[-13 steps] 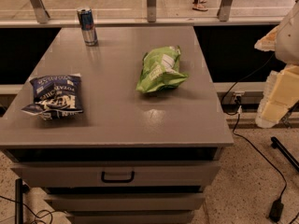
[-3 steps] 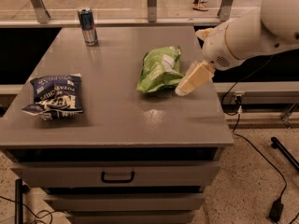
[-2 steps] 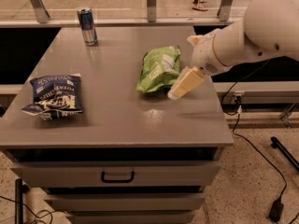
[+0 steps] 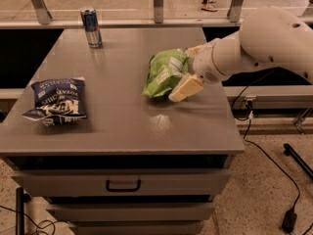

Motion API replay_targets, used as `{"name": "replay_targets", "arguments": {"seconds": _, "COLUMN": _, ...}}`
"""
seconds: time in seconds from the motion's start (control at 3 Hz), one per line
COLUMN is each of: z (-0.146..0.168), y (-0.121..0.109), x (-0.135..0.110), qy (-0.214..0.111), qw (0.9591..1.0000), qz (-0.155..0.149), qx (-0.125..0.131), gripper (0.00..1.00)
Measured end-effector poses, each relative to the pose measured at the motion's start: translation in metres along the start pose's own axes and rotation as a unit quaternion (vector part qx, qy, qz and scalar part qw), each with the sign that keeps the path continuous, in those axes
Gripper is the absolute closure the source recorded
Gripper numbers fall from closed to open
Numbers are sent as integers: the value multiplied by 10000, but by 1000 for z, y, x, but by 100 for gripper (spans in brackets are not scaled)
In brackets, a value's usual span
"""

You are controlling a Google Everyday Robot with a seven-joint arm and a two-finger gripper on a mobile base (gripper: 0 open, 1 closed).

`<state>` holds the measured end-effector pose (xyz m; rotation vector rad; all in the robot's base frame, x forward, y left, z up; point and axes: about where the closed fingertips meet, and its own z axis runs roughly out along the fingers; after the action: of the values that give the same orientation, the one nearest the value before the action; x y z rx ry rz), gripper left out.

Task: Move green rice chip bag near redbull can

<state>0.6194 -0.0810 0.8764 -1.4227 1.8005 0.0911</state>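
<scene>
The green rice chip bag (image 4: 164, 72) lies on the right half of the grey table (image 4: 122, 121). My gripper (image 4: 189, 70) has come in from the right and is at the bag's right end. It is open, with one cream finger (image 4: 184, 88) low at the bag's near side and the other at its far side. The redbull can (image 4: 91, 27) stands upright at the table's far left, well apart from the bag. My white arm (image 4: 264, 43) reaches in from the right.
A dark blue chip bag (image 4: 56, 101) lies at the table's left front. Drawers with a handle (image 4: 123, 185) are below the tabletop. A railing (image 4: 156, 4) runs behind the table. Cables (image 4: 274, 165) lie on the floor at the right.
My arm swung in from the right edge of the view and moved left and down to the green bag's right end. The bag and the can have stayed in place.
</scene>
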Motion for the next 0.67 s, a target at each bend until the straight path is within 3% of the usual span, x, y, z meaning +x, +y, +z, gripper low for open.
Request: {"name": "replay_targets", "arguments": {"seconds": 0.67, "z": 13, "y": -2, "x": -2, "qy": -54, "qw": 10000, "qz": -3, "qx": 10, "gripper": 64}}
